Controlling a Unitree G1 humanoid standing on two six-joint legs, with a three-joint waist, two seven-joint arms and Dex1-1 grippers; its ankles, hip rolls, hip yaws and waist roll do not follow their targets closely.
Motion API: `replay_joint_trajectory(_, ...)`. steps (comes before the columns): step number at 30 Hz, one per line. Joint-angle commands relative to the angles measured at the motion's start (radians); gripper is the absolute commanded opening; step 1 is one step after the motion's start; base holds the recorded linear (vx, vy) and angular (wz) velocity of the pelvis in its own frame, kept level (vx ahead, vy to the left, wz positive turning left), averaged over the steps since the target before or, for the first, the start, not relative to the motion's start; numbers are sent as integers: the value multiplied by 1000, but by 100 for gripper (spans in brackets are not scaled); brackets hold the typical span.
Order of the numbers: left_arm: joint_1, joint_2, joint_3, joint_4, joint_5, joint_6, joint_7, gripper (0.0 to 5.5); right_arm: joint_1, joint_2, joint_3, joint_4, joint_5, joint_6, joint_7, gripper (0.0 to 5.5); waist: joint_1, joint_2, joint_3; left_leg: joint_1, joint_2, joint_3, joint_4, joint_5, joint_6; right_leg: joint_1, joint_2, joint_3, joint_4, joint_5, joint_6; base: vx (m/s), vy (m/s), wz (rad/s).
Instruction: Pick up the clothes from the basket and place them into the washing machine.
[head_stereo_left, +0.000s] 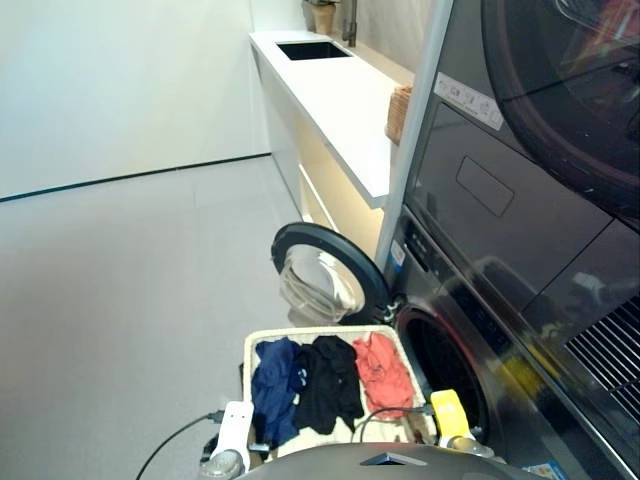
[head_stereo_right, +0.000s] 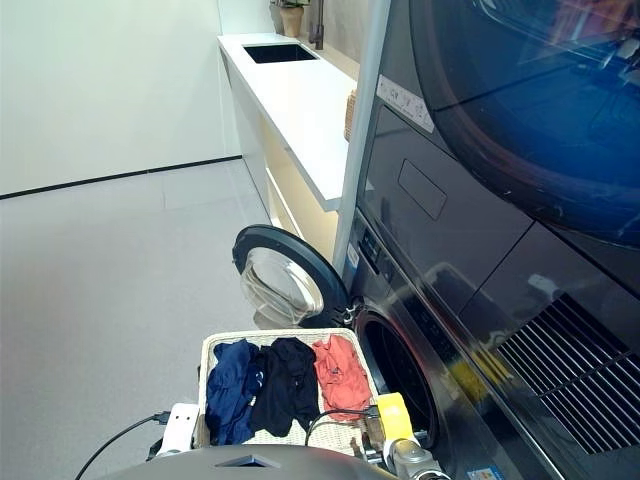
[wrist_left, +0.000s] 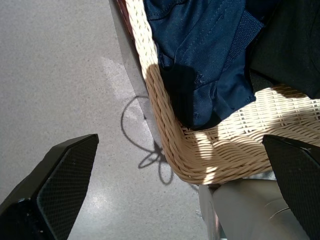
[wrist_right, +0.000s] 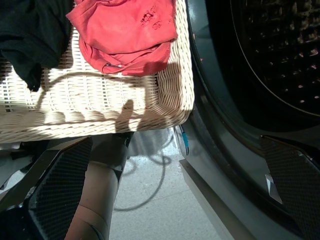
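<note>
Three garments lie side by side in the basket (head_stereo_left: 395, 345), all untouched: navy one (head_stereo_left: 274, 385) at its left edge, black one (head_stereo_left: 328, 382) mid-floor, coral one (head_stereo_left: 381, 372) along the right edge nearest the washing machine (head_stereo_left: 470, 330), whose door (head_stereo_left: 320, 275) hangs open. Both grippers are empty, fingers spread: left gripper (wrist_left: 180, 187) over the near-left corner, right gripper (wrist_right: 175, 185) off the near-right corner. Cloth looks light, limp, non-fragile; best pinch a bunched fold such as coral's rumpled near hem, expect it to drape and drag.
</note>
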Motion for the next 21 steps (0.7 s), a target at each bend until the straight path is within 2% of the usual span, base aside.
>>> replay_joint_trajectory(1,-66,-21,-2,58,8,-15,-7,550,-44,-2,36,31,11,-23,4,550,-6,-21,-7,-44,-35,42,-3,28,-19,31,-9,3,30,-49,70,0,0,0)
replay_joint_trajectory(14,-74,-25,6,73,5,-7,-2,550,-49,2,40,30,18,-24,8,550,-8,-19,-2,-49,-35,44,-3,29,-19,28,-9,5,28,-47,70,0,0,0)
replay_joint_trajectory(18,-78,-24,-1,68,10,-8,-1,550,-49,3,44,25,22,-25,7,550,-11,-18,-2,-49,-35,45,-3,28,-19,27,-8,6,27,-47,70,0,0,0)
replay_joint_trajectory(21,-88,-21,-29,49,35,-12,1,550,-53,1,50,15,23,-24,6,550,-14,-16,0,-52,-35,46,-3,28,-19,24,-8,7,27,-46,71,0,0,0)
